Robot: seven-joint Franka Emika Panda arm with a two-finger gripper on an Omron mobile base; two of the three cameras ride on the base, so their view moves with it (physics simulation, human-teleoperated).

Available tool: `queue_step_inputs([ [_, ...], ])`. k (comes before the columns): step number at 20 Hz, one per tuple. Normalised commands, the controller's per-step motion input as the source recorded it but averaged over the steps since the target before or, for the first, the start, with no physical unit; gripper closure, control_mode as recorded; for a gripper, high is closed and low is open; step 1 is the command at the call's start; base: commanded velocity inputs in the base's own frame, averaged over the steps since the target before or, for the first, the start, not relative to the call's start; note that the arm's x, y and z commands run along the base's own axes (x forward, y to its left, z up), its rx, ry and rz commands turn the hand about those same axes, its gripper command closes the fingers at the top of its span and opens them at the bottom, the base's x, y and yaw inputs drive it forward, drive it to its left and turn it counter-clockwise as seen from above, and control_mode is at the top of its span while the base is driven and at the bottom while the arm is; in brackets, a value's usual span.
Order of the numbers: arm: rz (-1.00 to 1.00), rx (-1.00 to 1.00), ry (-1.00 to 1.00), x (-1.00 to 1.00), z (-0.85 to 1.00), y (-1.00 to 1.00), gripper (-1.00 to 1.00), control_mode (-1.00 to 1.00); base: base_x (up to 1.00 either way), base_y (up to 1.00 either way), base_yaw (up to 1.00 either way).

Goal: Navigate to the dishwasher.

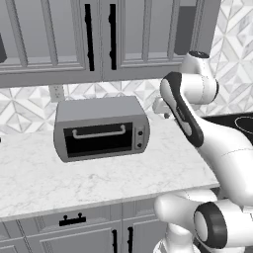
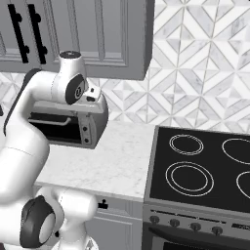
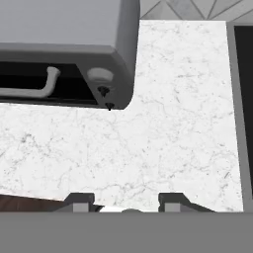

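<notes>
Nowhere along this stretch of counter can the dishwasher be picked out, so by my reading the drive is unfinished. Facing the base is a silver toaster oven (image 1: 101, 129) on the marble counter (image 1: 99, 180), with a black cooktop (image 2: 205, 168) to its right and grey cabinets (image 1: 74, 34) above. The gripper (image 3: 126, 201) hovers over bare marble, jaws apart, holding nothing.
</notes>
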Motion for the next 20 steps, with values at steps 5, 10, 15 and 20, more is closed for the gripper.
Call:
queue_step_inputs([
  [5,0.00,0.00,0.00,-0.53,-0.01,-0.01,-1.00,-1.00,0.00,0.00,0.00],
  [10,0.00,0.03,-0.16,-1.00,0.02,0.00,-1.00,-1.00,0.00,0.00,0.00],
  [15,0.00,0.00,-0.08,-0.60,0.01,0.00,-1.00,-1.00,0.00,0.00,0.00],
  [20,0.00,0.00,0.00,-0.25,0.00,0.00,-1.00,-1.00,0.00,0.00,0.00],
])
